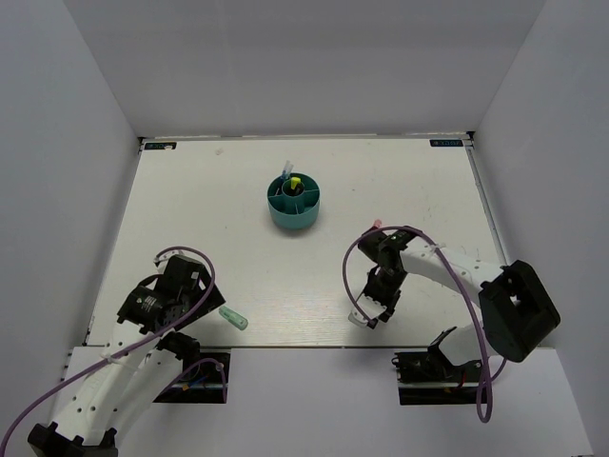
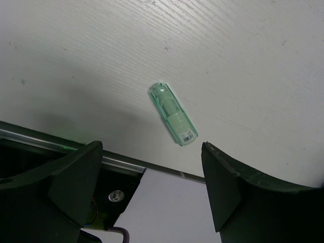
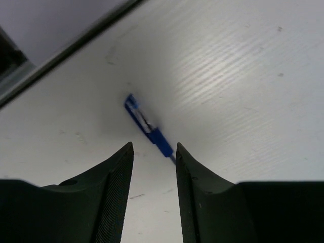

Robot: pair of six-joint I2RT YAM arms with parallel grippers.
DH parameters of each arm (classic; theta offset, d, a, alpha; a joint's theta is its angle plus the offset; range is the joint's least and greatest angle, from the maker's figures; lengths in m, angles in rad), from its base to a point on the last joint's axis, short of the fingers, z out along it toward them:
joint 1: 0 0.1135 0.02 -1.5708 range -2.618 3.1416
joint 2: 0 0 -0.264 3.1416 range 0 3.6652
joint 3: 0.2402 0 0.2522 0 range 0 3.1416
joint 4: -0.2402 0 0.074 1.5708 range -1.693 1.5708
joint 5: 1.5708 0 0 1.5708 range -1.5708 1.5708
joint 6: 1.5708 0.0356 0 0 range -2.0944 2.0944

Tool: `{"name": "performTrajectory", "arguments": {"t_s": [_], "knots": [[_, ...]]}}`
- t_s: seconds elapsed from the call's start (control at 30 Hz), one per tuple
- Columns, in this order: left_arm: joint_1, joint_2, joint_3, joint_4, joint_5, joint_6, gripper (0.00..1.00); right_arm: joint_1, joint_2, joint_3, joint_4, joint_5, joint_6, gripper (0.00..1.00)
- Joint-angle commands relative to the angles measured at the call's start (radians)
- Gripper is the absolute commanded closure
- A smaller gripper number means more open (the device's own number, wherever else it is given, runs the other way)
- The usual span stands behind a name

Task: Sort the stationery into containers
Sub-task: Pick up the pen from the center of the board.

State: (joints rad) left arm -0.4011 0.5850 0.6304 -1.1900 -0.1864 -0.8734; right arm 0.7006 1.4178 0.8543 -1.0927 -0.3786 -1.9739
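Observation:
The round teal organizer (image 1: 293, 215) stands at the table's middle back, holding a marker with a yellow cap (image 1: 296, 183) and a thin pale stick (image 1: 285, 171). A mint-green marker (image 2: 173, 115) lies flat near the front edge, also in the top view (image 1: 233, 318). My left gripper (image 2: 152, 146) is open wide and empty, just short of it (image 1: 205, 305). A thin blue pen (image 3: 147, 124) lies on the table. My right gripper (image 3: 153, 146) hovers over its near end, jaws narrowly open, holding nothing; it sits low at the front edge (image 1: 373, 317).
A pink tip (image 1: 378, 226), most of it hidden, shows beside the right arm's wrist. The table's front edge rail (image 2: 126, 164) runs right under the left gripper. White walls enclose the table on three sides.

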Motion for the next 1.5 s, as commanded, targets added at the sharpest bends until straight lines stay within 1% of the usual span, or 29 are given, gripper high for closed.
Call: {"name": "performTrajectory", "arguments": {"t_s": [0.0, 0.13, 0.33, 0.4, 0.43, 0.53, 0.6, 0.67, 0.7, 0.73, 0.77, 0.87, 1.0, 1.17, 1.37, 1.47], "knots": [[0.004, -0.005, 0.009, 0.006, 0.005, -0.001, 0.11, -0.003, 0.013, 0.012, 0.122, -0.036, -0.329, 0.57], [0.005, -0.005, 0.005, 0.009, 0.008, -0.004, 0.11, -0.004, 0.041, 0.014, 0.197, -0.022, -0.326, 0.57], [0.002, -0.007, 0.003, 0.007, 0.007, 0.004, 0.11, -0.007, 0.035, -0.012, 0.162, -0.013, -0.391, 0.57], [0.002, -0.004, 0.005, 0.007, 0.007, 0.005, 0.11, -0.006, 0.035, -0.003, 0.146, -0.022, -0.39, 0.57], [0.002, -0.001, 0.005, 0.006, 0.007, 0.005, 0.11, -0.01, 0.033, 0.024, 0.12, -0.028, -0.393, 0.57], [0.002, 0.003, 0.005, 0.012, 0.008, 0.007, 0.11, -0.022, 0.046, 0.092, -0.042, -0.052, -0.437, 0.57], [0.004, 0.003, 0.002, 0.016, 0.014, 0.002, 0.11, -0.026, 0.053, 0.106, -0.108, -0.048, -0.48, 0.57], [0.002, 0.001, -0.001, 0.018, 0.019, 0.001, 0.11, -0.03, 0.055, 0.091, -0.134, -0.036, -0.541, 0.56], [0.002, -0.004, -0.001, 0.018, 0.021, -0.001, 0.11, -0.032, 0.05, 0.068, -0.131, -0.028, -0.546, 0.54], [0.004, -0.002, -0.003, 0.017, 0.021, -0.001, 0.11, -0.033, 0.041, 0.042, -0.11, -0.025, -0.543, 0.54], [0.004, -0.007, 0.0, 0.013, 0.021, -0.001, 0.11, -0.033, 0.033, 0.028, -0.043, -0.025, -0.534, 0.54], [0.002, -0.016, -0.003, 0.009, 0.018, 0.001, 0.11, -0.033, 0.023, -0.038, 0.042, -0.023, -0.496, 0.54], [0.004, -0.016, -0.006, 0.006, 0.018, -0.006, 0.11, -0.033, 0.023, -0.077, 0.199, -0.017, -0.448, 0.54], [0.004, -0.016, -0.017, 0.012, 0.025, -0.009, 0.11, -0.033, 0.029, -0.096, 0.269, -0.016, -0.41, 0.54], [0.004, -0.024, -0.024, 0.012, 0.025, -0.009, 0.11, -0.033, 0.021, -0.167, 0.395, 0.001, -0.384, 0.54], [0.002, -0.03, -0.029, 0.012, 0.024, -0.009, 0.11, -0.032, 0.021, -0.187, 0.383, 0.003, -0.376, 0.57]]}}
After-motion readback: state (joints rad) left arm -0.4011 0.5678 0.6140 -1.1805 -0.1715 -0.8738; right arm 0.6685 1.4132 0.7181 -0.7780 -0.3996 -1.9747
